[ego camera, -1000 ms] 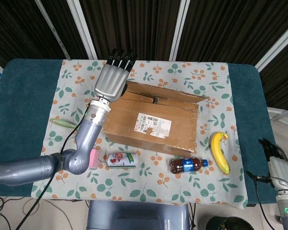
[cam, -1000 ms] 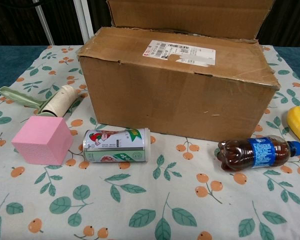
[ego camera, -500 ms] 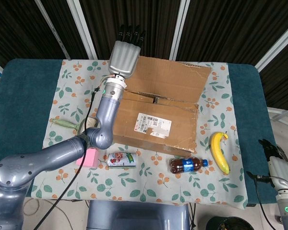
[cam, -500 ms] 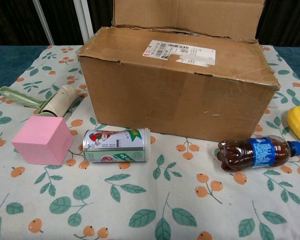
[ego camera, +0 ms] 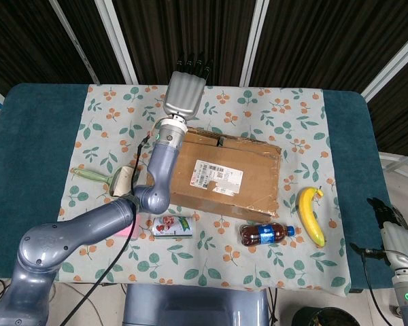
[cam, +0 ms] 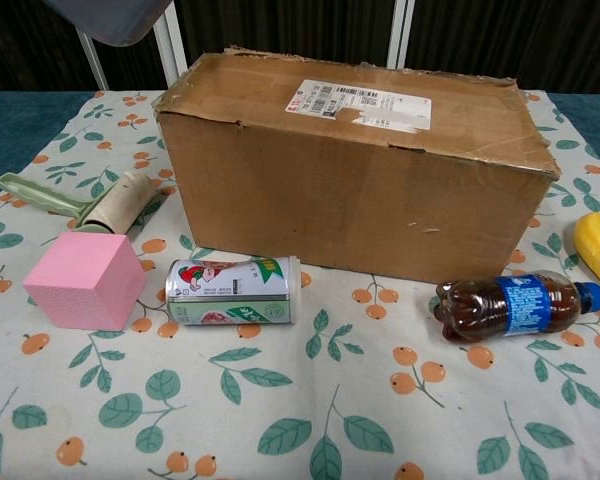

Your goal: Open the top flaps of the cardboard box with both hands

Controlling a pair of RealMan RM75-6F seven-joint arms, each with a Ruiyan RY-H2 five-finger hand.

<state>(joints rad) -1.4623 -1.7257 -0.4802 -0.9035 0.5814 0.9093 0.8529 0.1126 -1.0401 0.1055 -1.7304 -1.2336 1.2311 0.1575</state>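
Observation:
The cardboard box stands mid-table on the flowered cloth. Its near top flap with the white label lies flat. Along its far top edge a narrow strip of inner flaps with a dark gap shows. No far flap stands above the box in either view. My left hand hovers flat with straight fingers beyond the box's far left corner, holding nothing. My right hand hangs off the table's right edge, far from the box, fingers apart and empty.
In front of the box lie a pink cube, a drink can on its side and a cola bottle. A banana lies to the right, a green-handled roller to the left. My left arm crosses the chest view's top left.
The far flap, half raised a second ago and upright half a second ago, has swung back out of sight. My left hand moved farther back and right with it. The right hand stayed put.

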